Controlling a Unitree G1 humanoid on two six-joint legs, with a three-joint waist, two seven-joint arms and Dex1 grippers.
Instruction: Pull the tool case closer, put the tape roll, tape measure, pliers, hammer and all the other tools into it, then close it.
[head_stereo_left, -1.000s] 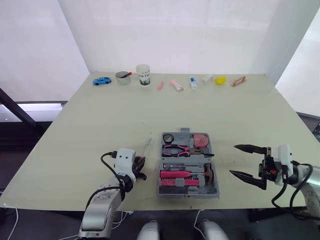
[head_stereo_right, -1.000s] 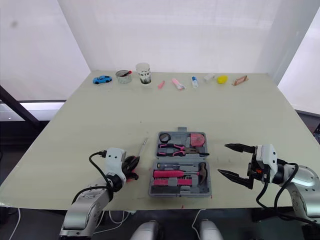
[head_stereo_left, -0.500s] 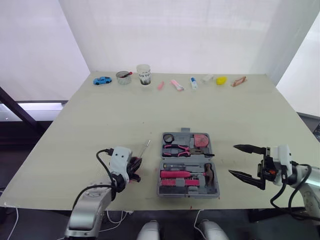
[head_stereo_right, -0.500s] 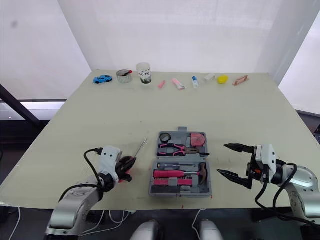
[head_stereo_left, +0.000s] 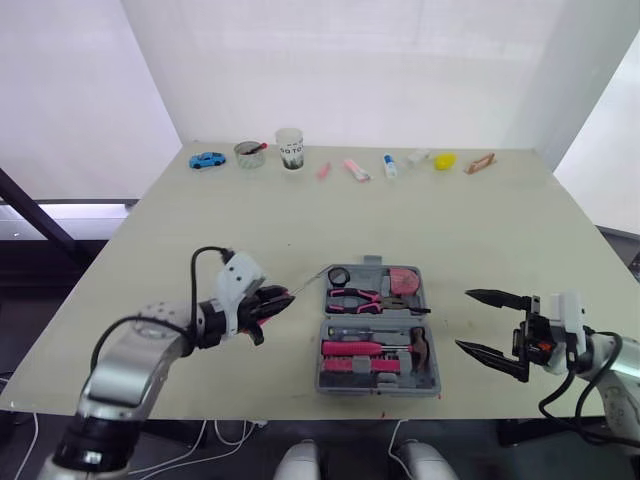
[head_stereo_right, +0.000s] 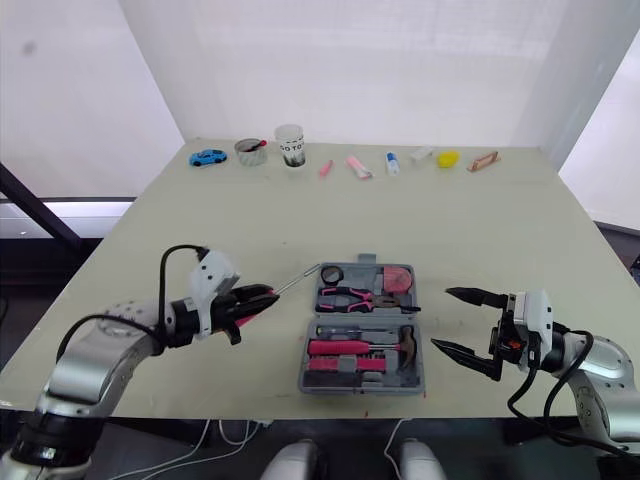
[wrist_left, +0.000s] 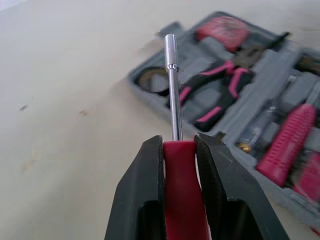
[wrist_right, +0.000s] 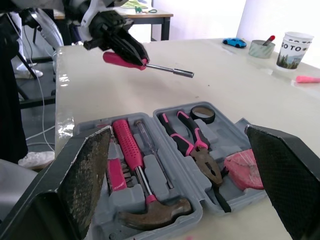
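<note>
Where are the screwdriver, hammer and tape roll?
Screwdriver (wrist_left: 173, 100): left wrist view, metal shaft.
Hammer (wrist_right: 129, 147): right wrist view, pink grip.
Tape roll (wrist_right: 202, 120): right wrist view, near rim.

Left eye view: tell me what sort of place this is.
Probably a robot test lab, not a workshop: one large plain table backed by a white backdrop, with unrelated props such as a blue toy car and a paper cup lined along its far edge.

Bare table (head_stereo_left: 400, 225) is left around the open tool case (head_stereo_left: 377, 318), broken only by the screwdriver (head_stereo_left: 303, 286) held beside its far-left corner and small objects (head_stereo_left: 352, 169) along the far edge.
</note>
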